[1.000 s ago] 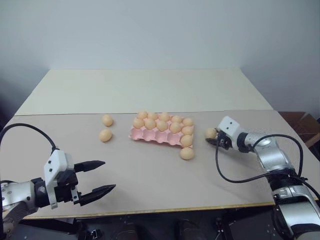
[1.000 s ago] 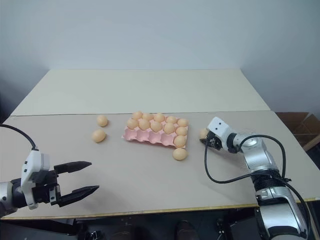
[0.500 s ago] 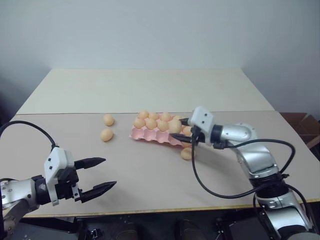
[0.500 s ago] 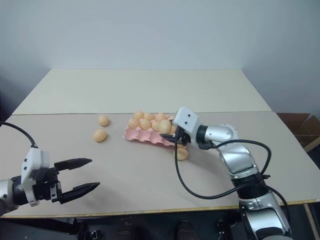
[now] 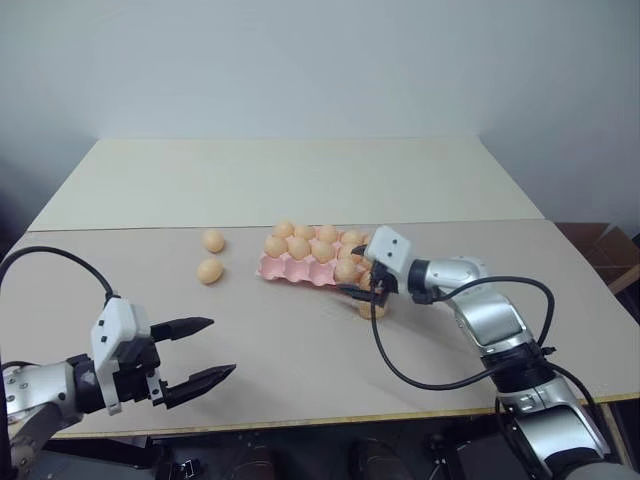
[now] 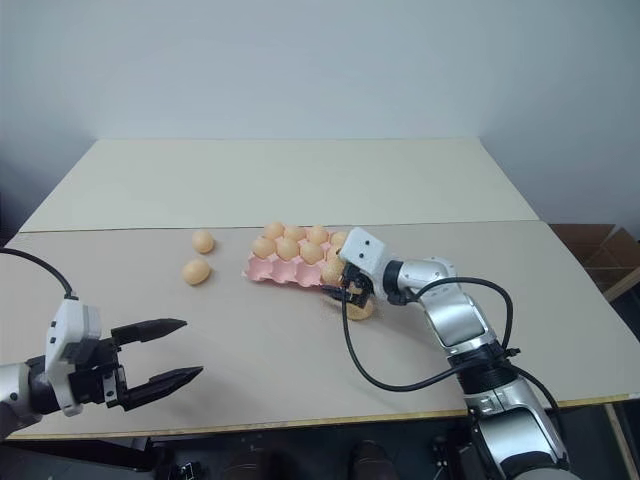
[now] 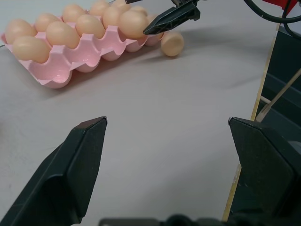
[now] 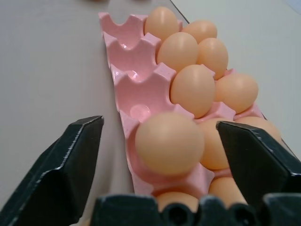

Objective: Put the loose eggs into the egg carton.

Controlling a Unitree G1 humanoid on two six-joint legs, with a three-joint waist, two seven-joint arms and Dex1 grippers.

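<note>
The pink egg carton (image 5: pixel 297 272) lies mid-table, most of its cups holding pale orange eggs. My right gripper (image 5: pixel 353 270) stands open at the carton's near right corner. Between its spread fingers (image 8: pixel 70 174) an egg (image 8: pixel 169 143) rests in the near-row cup just left of the corner one, and the fingers are clear of it. One loose egg (image 5: pixel 372 309) lies on the table just below that corner. Two more loose eggs (image 5: pixel 213 241) (image 5: pixel 210 270) lie left of the carton. My left gripper (image 5: pixel 222 347) hovers open and empty near the table's front left edge.
The carton's near row (image 8: pixel 136 61) has empty cups toward its left end. The tabletop (image 5: pixel 300 350) is two boards joined by a seam behind the carton. Its front edge runs just this side of my left gripper. Black cables loop from my right arm (image 5: pixel 480 315).
My right gripper carried an egg leftward from the table's right side to the cup just left of the carton's near right corner one, then opened, leaving the egg in the cup. The left gripper stayed put.
</note>
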